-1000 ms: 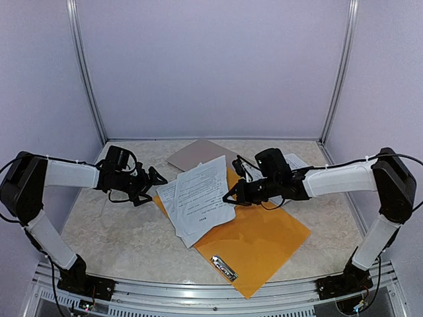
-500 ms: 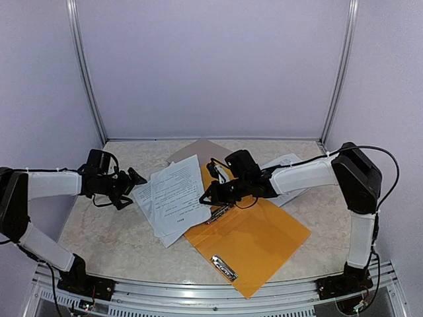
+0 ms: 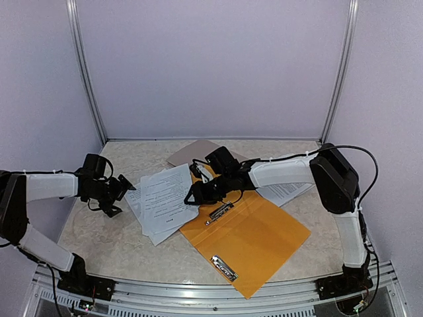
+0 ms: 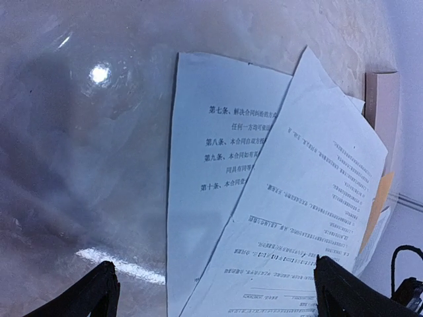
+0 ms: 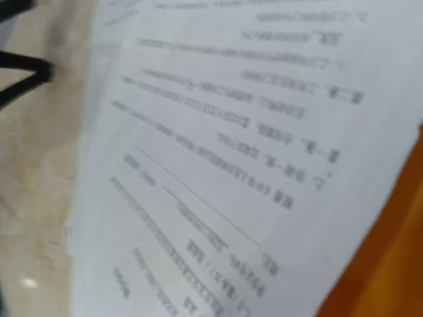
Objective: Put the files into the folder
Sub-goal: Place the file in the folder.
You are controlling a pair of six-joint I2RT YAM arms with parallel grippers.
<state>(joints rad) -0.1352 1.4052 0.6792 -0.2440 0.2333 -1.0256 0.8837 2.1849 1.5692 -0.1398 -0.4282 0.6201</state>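
Several files (image 3: 162,201) overlap the folder (image 3: 264,231); the left claw (image 3: 124,198) gapes wide, while the right claw's opening cannot be told.

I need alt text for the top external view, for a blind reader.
Loose white printed paper sheets lie partly on a flat orange plastic folder. The right gripper is at their right edge, the open left gripper near their left.
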